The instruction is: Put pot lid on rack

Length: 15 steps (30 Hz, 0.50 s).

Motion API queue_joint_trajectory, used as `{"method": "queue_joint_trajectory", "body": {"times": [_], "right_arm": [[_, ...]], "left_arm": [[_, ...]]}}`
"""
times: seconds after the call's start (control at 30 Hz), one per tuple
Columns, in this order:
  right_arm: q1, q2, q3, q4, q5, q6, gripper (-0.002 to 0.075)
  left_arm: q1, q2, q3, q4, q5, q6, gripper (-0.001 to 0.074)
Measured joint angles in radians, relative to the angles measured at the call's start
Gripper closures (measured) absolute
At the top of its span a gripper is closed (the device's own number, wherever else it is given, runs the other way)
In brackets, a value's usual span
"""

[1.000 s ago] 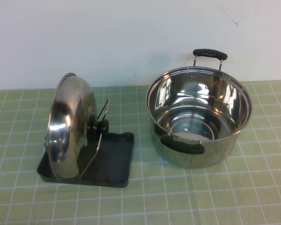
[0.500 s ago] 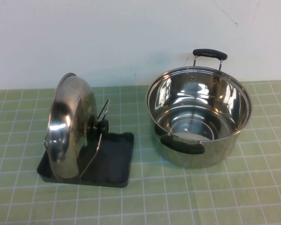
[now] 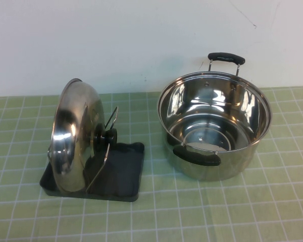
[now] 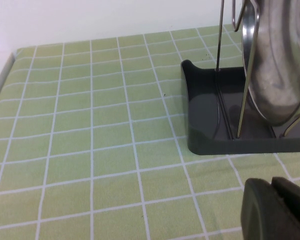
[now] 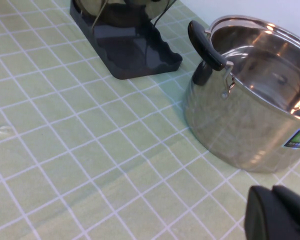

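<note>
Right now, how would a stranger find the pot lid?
On the green checked cloth, left of the big steel pot, sits a black rack. The pot lid stands upright between its wire prongs: shiny dome, black knob.

A staged kitchen tabletop: a green checked cloth (image 3: 202, 212) (white grid lines) against a plain white wall (image 3: 116, 40), bearing a steel pot (image 3: 214, 126) and a lid rack (image 3: 123, 171).
</note>
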Motion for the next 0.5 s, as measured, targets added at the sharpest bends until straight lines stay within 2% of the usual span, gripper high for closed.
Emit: {"method": "queue_joint_trajectory", "body": {"times": [0.3,0.4,0.5], "right_arm": [[-0.011,0.000,0.029,0.004,-0.026,0.000,0.0727],[-0.078,0.000,0.070,0.027,-0.083,0.000,0.0727],[-0.224,-0.002,0.133,0.073,-0.130,0.000,0.0727]], "left_arm": [[0.000,0.000,0.000,0.000,0.000,0.000,0.0737],[0.000,0.000,0.000,0.000,0.000,0.000,0.0737],[0.000,0.000,0.000,0.000,0.000,0.000,0.0737]]}}
